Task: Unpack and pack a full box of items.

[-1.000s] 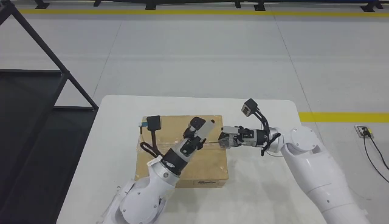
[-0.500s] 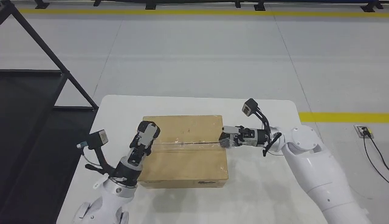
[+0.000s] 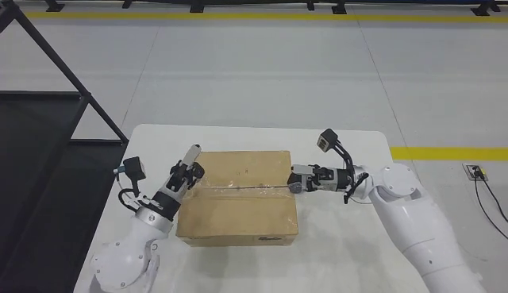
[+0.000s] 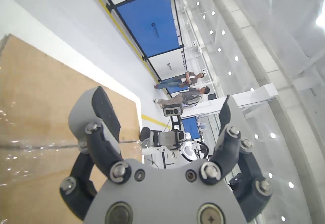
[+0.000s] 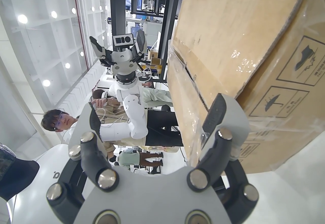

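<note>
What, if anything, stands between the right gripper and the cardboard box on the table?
Nothing visible does. The right gripper, open, is at the right end of the cardboard box, level with the taped seam of its closed top flaps. I cannot tell whether a finger touches it.

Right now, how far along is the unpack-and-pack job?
Done: nothing visible. The cardboard box sits closed on the table, with clear tape over its top seam. In hand: the left gripper and right gripper, both open and empty, are at opposite ends of that seam. Left: opening the flaps, unpacking, repacking.
</note>
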Controlling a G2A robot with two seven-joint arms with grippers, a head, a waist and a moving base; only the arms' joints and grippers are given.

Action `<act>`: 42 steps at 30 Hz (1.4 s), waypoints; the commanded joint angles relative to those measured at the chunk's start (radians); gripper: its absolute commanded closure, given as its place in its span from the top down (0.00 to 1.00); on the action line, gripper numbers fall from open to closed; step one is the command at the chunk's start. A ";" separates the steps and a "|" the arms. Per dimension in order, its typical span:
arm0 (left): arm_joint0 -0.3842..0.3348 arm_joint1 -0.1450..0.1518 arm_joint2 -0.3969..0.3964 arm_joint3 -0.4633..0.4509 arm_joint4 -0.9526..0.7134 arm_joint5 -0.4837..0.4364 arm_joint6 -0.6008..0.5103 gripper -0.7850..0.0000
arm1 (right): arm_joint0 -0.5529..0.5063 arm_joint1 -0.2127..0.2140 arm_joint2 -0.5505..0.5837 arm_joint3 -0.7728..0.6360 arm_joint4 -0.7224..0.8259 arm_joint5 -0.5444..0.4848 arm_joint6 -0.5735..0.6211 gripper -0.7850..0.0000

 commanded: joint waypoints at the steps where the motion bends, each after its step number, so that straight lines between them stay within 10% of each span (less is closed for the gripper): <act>1: -0.005 0.004 -0.022 0.010 -0.022 0.033 -0.059 1.00 | -0.002 0.001 0.001 -0.002 0.000 0.000 0.000 1.00; 11: 0.033 0.030 -0.110 -0.024 -0.074 0.078 -0.302 1.00 | -0.007 0.005 0.005 -0.007 0.000 0.006 0.001 1.00; 38: 0.030 0.043 -0.071 0.024 -0.066 0.060 -0.246 1.00 | -0.060 0.054 0.061 -0.103 -0.127 0.095 0.045 1.00; 39: 0.031 0.043 -0.071 0.024 -0.066 0.059 -0.246 1.00 | -0.063 0.056 0.064 -0.113 -0.127 0.098 0.044 0.98; 41: 0.034 0.044 -0.071 0.022 -0.067 0.057 -0.244 1.00 | -0.070 0.060 0.069 -0.130 -0.133 0.101 0.046 0.48; 42: 0.035 0.045 -0.071 0.022 -0.067 0.057 -0.244 1.00 | -0.073 0.061 0.070 -0.138 -0.135 0.103 0.044 0.42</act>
